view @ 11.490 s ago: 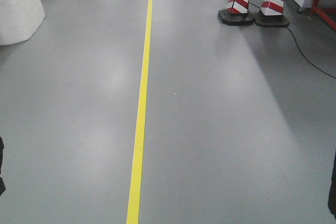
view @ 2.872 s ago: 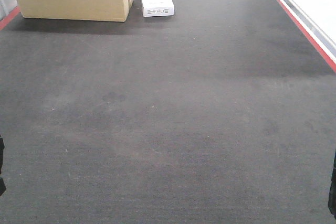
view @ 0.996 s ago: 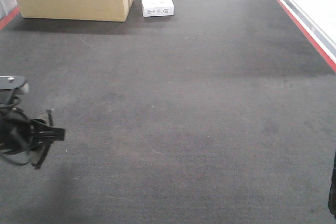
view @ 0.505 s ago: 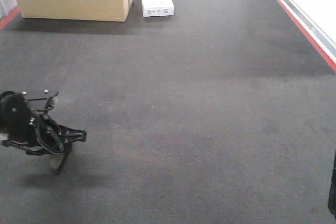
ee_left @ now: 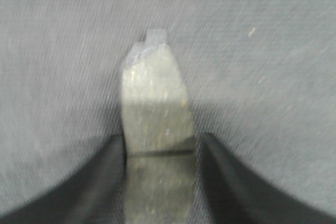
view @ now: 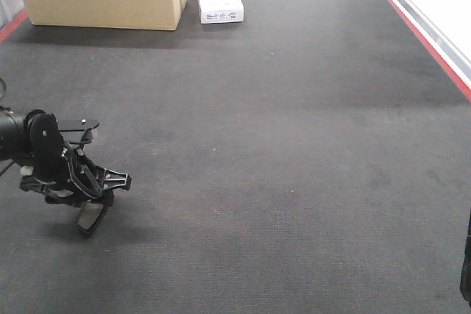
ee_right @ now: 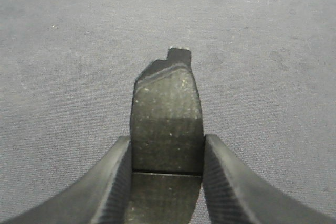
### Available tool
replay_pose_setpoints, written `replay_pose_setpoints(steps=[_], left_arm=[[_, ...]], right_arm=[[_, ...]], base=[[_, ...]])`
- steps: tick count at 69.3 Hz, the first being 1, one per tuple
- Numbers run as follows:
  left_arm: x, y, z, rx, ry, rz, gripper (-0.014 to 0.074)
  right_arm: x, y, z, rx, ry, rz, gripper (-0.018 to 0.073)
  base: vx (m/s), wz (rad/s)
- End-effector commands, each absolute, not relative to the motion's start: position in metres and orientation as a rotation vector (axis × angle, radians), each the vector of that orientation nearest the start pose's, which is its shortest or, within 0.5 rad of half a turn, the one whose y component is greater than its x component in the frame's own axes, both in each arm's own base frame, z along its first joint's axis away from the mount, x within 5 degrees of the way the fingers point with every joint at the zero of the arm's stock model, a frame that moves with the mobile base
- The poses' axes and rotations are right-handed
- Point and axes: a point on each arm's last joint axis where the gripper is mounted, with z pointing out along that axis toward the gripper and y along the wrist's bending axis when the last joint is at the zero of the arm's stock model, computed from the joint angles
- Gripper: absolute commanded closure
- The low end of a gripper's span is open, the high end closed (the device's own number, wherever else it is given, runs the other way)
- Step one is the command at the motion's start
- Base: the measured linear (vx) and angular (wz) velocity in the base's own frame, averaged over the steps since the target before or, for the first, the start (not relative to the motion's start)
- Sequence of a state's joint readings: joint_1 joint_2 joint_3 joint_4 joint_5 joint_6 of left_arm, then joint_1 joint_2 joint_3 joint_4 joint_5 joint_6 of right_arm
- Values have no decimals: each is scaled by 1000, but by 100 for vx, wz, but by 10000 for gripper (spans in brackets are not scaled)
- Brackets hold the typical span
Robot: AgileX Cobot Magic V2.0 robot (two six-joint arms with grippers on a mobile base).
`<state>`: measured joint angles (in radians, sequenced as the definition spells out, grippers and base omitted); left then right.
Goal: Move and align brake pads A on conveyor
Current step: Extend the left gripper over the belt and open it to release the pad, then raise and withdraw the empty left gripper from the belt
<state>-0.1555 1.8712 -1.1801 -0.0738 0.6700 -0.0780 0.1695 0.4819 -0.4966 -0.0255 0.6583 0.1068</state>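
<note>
Front view: the left gripper [view: 94,198] has swung further in and lower over the conveyor [view: 294,145], and its brake pad [view: 90,220] is nearly down. Placement looks imminent.

Left wrist view: the gripper's fingers pinch that brake pad [ee_left: 155,98].

Right wrist view: the right gripper [ee_right: 167,145] pinches a second brake pad [ee_right: 167,103] over the conveyor.

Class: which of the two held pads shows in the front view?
The left gripper's pad; the right gripper's pad shows only in its wrist view.
</note>
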Motion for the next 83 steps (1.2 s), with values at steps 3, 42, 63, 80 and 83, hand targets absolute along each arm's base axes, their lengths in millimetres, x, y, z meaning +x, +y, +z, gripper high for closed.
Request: replay_pose_setpoints(steps=[3,42,63,80,83], left_arm=[[360,-63,209,79,2748,-144,83],[234,-41,333,98,2222,-172,148],[157,-27,326,121,2036,-159,150],[95,-17,318,112,1797,-168,150],[89,-16,315,106,1783,-173,150]], right_arm=[[95,14,305,-77,2008,134,566],[95,14,305,-77,2008,134,566],[95,14,305,-77,2008,134,566],[95,14,305,-77,2008,134,566],[95,14,305,-77,2008,134,566]], base=[[0,0],[0,0],[0,0],[0,0],[0,0]])
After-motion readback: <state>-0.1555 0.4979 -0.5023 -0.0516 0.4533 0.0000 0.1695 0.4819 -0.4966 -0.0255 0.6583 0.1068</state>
